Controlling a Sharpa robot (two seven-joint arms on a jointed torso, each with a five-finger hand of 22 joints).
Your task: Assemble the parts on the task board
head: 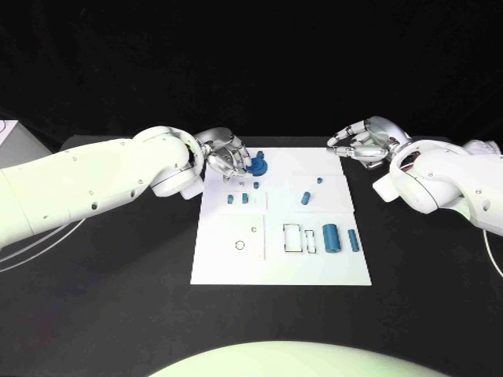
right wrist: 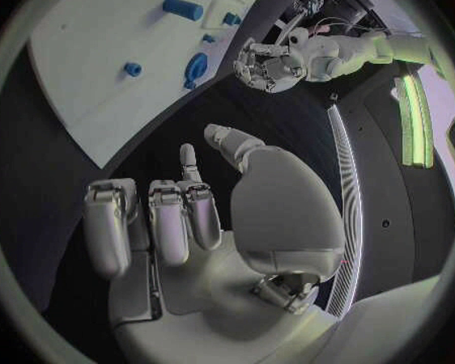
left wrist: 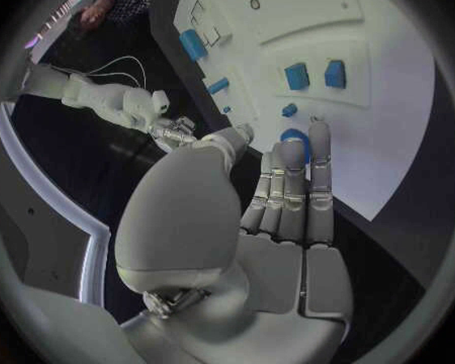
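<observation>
Task board: white rectangular plate at the centre of the black surface, long axis running from 9 to 3 o'clock in the head view, with outlined rectangular recesses and a small round hole in its nearer half.

Parts: a large round blue part at the board's 11 o'clock corner; two small blue blocks just below it; a slim blue peg and a tiny blue piece toward 1 o'clock; two blue cylinders at 4 o'clock.

Left hand: fingers extended, tips hovering above the round blue part; it does not grip it.

Right hand: off the board's 1 o'clock corner, fingers curled inward, holding nothing.
</observation>
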